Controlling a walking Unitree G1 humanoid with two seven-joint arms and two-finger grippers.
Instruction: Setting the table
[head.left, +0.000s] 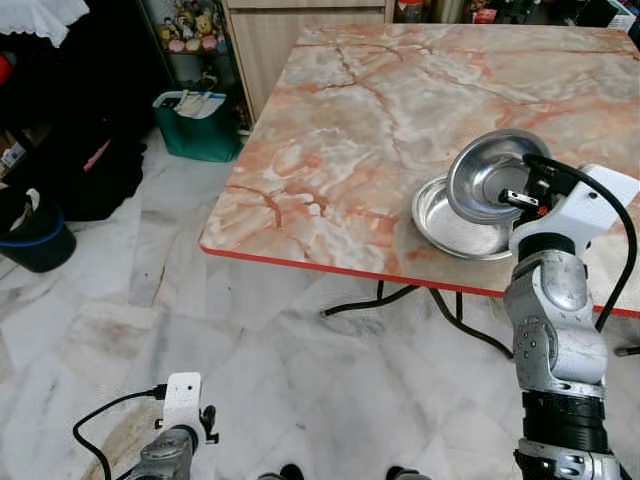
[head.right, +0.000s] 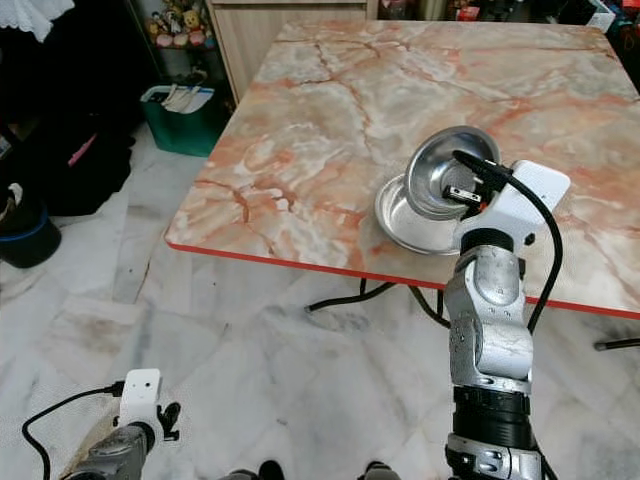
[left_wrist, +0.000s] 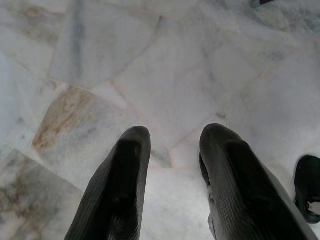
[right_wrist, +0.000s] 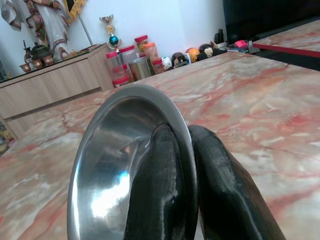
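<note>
A shiny steel bowl (head.left: 485, 170) is held tilted above the near right part of the pink marble table (head.left: 380, 110). My right gripper (head.left: 520, 198) is shut on its rim (right_wrist: 182, 135), one finger inside and one outside. Under it a second steel dish (head.left: 440, 222) lies flat on the table near the red front edge. My left gripper (left_wrist: 170, 150) hangs low over the marble floor, open with nothing between its fingers (left_wrist: 122, 175).
A green bin (head.left: 195, 125) stands on the floor left of the table, and a dark bucket (head.left: 30, 235) further left. Wooden cabinet (head.left: 300, 30) behind the table. Jars and figurines (right_wrist: 145, 52) stand beyond the table's far edge. Black table legs (head.left: 400, 298) sit under the front edge.
</note>
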